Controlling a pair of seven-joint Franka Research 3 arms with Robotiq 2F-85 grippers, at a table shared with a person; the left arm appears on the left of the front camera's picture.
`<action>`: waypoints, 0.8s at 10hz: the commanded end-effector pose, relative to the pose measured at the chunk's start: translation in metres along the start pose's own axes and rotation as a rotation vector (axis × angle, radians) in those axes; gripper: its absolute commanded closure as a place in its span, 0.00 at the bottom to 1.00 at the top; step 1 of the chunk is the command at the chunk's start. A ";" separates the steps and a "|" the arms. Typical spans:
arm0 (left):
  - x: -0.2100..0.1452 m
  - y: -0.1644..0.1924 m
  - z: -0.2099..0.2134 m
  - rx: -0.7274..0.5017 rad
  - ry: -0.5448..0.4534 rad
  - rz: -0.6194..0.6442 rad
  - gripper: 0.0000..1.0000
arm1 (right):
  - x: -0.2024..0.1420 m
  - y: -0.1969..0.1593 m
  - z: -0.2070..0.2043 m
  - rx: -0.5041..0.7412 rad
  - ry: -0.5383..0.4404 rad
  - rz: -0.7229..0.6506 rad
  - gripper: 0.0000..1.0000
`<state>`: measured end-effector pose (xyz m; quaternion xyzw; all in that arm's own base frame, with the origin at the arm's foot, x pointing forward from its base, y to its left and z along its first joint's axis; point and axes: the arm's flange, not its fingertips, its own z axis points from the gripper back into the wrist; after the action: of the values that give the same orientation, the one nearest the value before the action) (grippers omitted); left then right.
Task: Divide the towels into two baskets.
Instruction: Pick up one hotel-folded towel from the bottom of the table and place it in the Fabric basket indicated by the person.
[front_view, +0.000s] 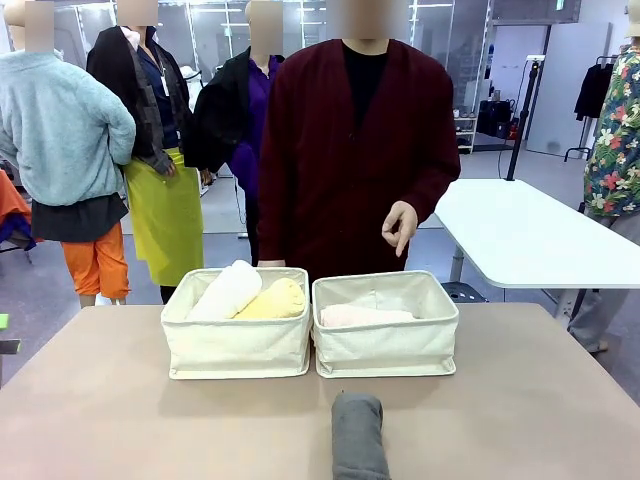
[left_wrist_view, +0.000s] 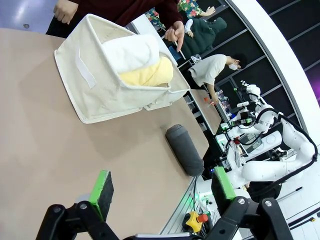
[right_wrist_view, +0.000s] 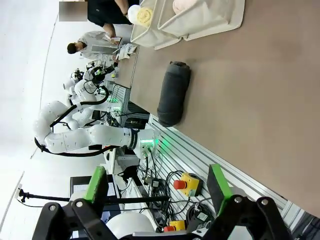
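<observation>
We see even, bright indoor light from overhead — shadows under the baskets (front_view: 237, 345) are soft and short. The front view is sharp. Both wrist views bend straight lines at the edges, and their pale backgrounds wash out — no motion blur.

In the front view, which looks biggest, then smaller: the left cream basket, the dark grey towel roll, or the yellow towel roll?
1. Left cream canvas basket.
2. Dark grey rolled towel and pale yellow rolled towel: unsure, the grey is nearer and cut off, the yellow partly hidden.
</observation>
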<state>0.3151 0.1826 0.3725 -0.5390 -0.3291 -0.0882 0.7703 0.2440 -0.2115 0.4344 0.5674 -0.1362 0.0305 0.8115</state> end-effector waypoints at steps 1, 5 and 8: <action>-0.001 -0.003 0.002 -0.015 -0.017 0.002 0.00 | -0.002 0.006 0.000 0.004 -0.004 -0.002 0.00; -0.001 -0.003 0.002 -0.015 -0.017 0.002 0.00 | 0.000 0.000 0.000 -0.001 0.001 0.000 0.00; -0.001 -0.003 0.002 -0.015 -0.017 0.002 0.00 | -0.035 0.016 -0.037 -0.096 -0.080 0.172 0.00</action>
<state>0.3151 0.1826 0.3725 -0.5390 -0.3291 -0.0882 0.7703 0.2303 -0.1951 0.4304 0.5390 -0.1842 0.0539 0.8201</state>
